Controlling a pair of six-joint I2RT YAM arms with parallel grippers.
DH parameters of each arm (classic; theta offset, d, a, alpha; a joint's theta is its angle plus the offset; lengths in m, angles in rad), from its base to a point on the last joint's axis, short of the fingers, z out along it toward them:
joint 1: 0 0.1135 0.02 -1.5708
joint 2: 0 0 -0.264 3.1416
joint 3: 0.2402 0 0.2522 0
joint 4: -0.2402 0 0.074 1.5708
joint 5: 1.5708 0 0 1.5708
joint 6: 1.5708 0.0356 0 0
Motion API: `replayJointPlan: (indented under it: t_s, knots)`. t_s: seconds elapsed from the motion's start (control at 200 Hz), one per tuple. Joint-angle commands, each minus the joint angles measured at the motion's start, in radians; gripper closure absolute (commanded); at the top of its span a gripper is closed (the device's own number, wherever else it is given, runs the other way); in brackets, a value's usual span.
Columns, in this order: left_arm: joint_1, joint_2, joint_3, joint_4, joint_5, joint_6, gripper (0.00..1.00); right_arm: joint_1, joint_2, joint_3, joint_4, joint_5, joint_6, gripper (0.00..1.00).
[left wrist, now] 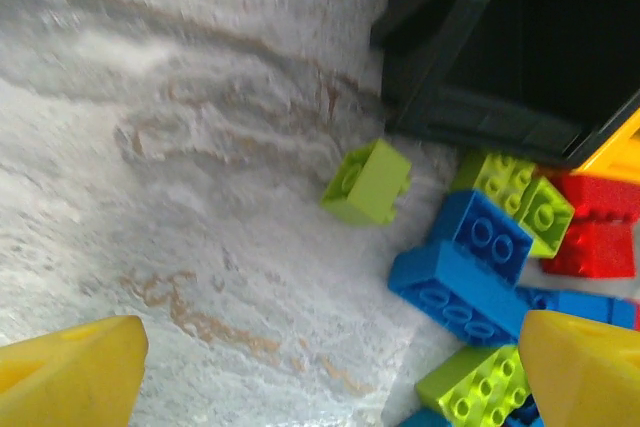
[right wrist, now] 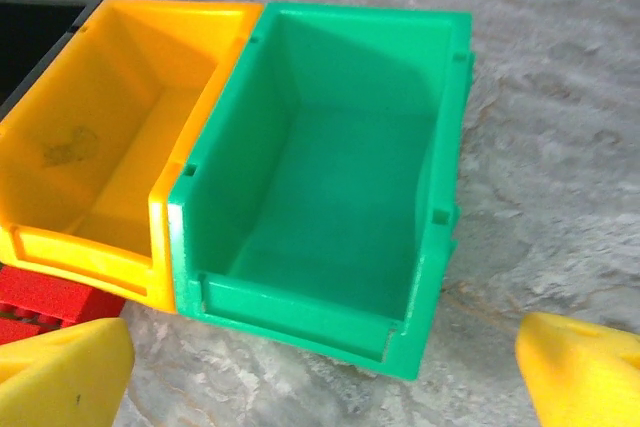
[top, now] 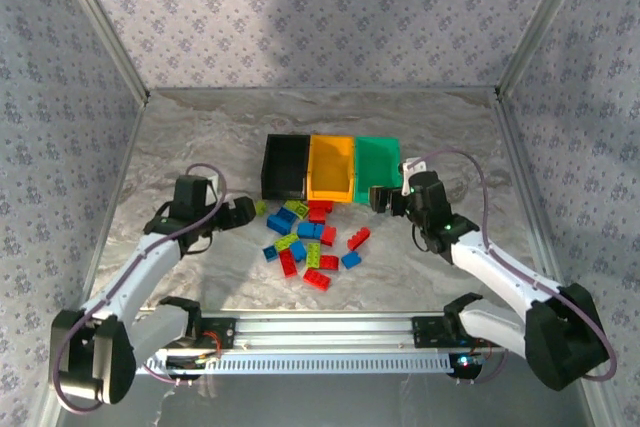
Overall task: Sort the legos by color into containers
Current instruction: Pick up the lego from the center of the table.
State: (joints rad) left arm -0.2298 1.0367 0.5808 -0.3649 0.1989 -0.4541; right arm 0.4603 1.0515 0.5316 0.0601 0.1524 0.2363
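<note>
**Lead:** What's the surface like from your end?

**Operator:** I have a grey marbled table (top: pixel 200 137) with patterned walls (top: pixel 300 7) on three sides. From the top camera I see the black bin (top: pixel 285 167), the orange-yellow bin (top: pixel 331 169) and the green bin (top: pixel 377 160) touching in a row at mid-table. The legos (top: pixel 305 242) lie scattered just in front of them, toward the arms.

**Lead:** What do the wrist cameras add?

**Operator:** The left wrist separates bricks that the overhead blurs together. One lime brick (left wrist: pixel 367 182) lies tilted, apart from the heap and near the black bin's corner. Blue bricks (left wrist: pixel 470 267) and red bricks (left wrist: pixel 595 232) are packed to its right. The right wrist looks straight into the green bin, down to its floor. It also shows me a dark smudge (right wrist: pixel 70 147) on the inner left wall of the orange-yellow one. The black bin's inside is too dark for me to read.

**Lead:** And the grippers?

**Operator:** The left gripper (left wrist: pixel 330 377) hangs over the pile's left edge. Its fingers (left wrist: pixel 70 372) are spread wide, with nothing between them and touching nothing. The right gripper (right wrist: pixel 325 372) hovers before the green bin's front wall, jaws likewise wide apart, holding nothing.
</note>
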Motion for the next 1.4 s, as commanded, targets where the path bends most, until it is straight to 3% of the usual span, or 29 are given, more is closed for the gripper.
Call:
replayJointPlan:
  t_s: [0.0,0.13,0.455,0.515,0.665,0.725,0.935,1.294,1.399]
  knots:
    - [-0.014,0.075,0.059,-0.06,0.015,0.01,0.09,0.002,-0.027,-0.031,0.018,0.129,-0.019,0.0]
    - [-0.028,0.171,0.127,-0.069,0.022,0.041,0.19,0.008,-0.012,-0.028,0.014,0.137,-0.018,0.0]
    - [-0.082,0.37,0.256,-0.102,0.009,0.066,0.25,0.02,0.008,-0.022,0.016,0.143,-0.014,0.0]
    - [-0.087,0.4,0.279,-0.114,0.003,0.079,0.32,0.02,0.015,-0.019,0.017,0.142,-0.012,0.0]
    - [-0.1,0.459,0.317,-0.123,-0.019,0.096,0.33,0.025,0.025,-0.013,0.015,0.141,-0.012,0.0]
    - [-0.103,0.485,0.336,-0.127,-0.032,0.108,0.39,0.028,0.025,-0.013,0.016,0.144,-0.012,0.0]
    - [-0.12,0.577,0.399,-0.128,-0.053,0.134,0.4,0.029,0.043,-0.01,0.02,0.148,-0.015,0.0]
    - [-0.143,0.644,0.424,-0.133,-0.081,0.152,0.62,0.031,0.061,-0.001,0.014,0.156,-0.021,0.0]
    - [-0.144,0.628,0.41,-0.137,-0.11,0.153,0.73,0.033,0.061,0.0,0.014,0.159,-0.022,0.0]
